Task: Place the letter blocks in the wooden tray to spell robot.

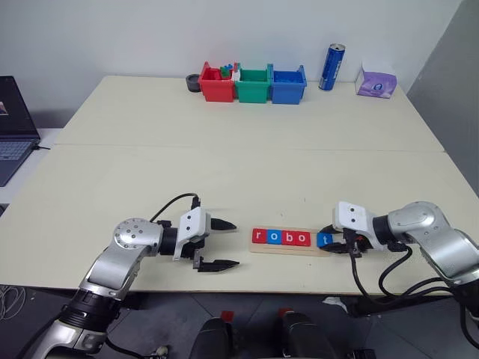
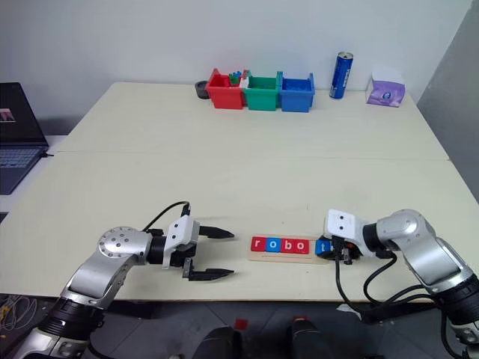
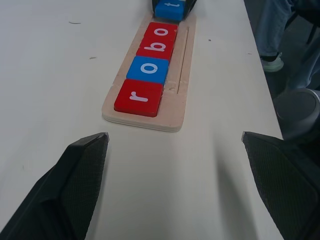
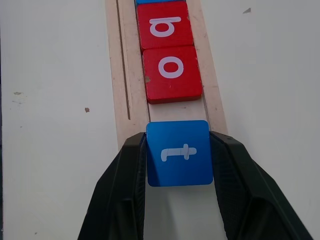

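A: Entry. Nearest the table's front edge, the left gripper [image 1: 218, 244] hangs with its fingers spread wide apart and nothing between them. It points along the row, off the tray's r end.

B: And the right one?

A: The right gripper [image 4: 180, 160] is clamped on the blue t block [image 4: 180, 153], one finger [image 4: 126, 175] pressing each side edge. The block sits at the open end of the wooden tray [image 4: 121, 75], just short of the last red o block [image 4: 171, 73], with a strip of bare slot between them.

B: The rest of the word?

A: Beyond the claw tips, in order away from them: o, then the b block [image 4: 164, 25], the blue o block [image 3: 148, 69] and the r block [image 3: 138, 97] at the far end, all lying flat in the slot. Four are seated; judged from that, only t is outstanding.

B: How to finish cleanly?

A: Keep the t square to the slot and level, slide it towards the o until the edges meet, then part the fingers without dragging it back out. Main risk, I think: nudging the o and shunting the whole row.

B: Farther off?

A: Well beyond both claws, red, green and blue bins [image 1: 253, 84], a blue can [image 1: 331, 66] and a tissue pack [image 1: 376, 81] at the back of the table. Not involved.
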Tool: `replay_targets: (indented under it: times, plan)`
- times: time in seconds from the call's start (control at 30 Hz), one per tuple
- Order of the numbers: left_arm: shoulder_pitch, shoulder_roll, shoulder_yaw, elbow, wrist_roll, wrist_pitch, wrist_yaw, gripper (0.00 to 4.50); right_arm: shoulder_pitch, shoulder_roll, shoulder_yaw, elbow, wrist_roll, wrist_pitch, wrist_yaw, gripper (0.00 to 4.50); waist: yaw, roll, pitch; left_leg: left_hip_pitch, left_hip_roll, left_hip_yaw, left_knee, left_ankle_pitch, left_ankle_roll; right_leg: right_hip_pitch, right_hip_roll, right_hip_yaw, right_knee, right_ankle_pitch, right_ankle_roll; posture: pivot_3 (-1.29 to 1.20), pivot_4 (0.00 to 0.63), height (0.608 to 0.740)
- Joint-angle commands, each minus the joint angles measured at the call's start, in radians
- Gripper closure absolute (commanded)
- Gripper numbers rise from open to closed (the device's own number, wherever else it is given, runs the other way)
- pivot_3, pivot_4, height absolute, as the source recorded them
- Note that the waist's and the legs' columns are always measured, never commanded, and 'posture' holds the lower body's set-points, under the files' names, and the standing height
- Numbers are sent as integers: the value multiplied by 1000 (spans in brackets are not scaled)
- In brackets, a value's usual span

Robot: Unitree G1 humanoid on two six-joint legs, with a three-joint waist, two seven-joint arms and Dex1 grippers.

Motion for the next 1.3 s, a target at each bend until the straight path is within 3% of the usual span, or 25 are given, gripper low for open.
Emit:
replay_targets:
  times: [0.03,0.97,1.0,1.23,1.3]
  plan:
    - [8,1,12,-35,-6,-9,10,0,-31,10,0,-10,-7,2,9,3039,0,0,0,0,0,0,0,0,0,0,0,0,0,0,0,0,150,740]
    - [5,-5,9,-66,-10,21,28,0,-70,70,27,11,-34,13,7,3039,0,0,0,0,0,0,0,0,0,0,0,0,0,1,-2,0,150,740]
    - [6,-5,9,-66,-10,20,28,0,-71,72,25,11,-34,14,5,2316,-1,0,0,0,0,0,0,0,0,0,0,0,0,1,-2,0,150,740]
    - [5,-5,9,-66,-9,21,29,0,-87,68,-29,-32,17,78,3,19,-1,0,0,0,0,-1,0,0,0,0,0,0,0,1,-2,0,150,740]
    - [6,-4,10,-67,-9,22,30,0,-85,55,-77,-82,65,134,4,19,0,0,0,0,0,-1,0,0,0,0,0,0,0,1,-2,0,150,740]
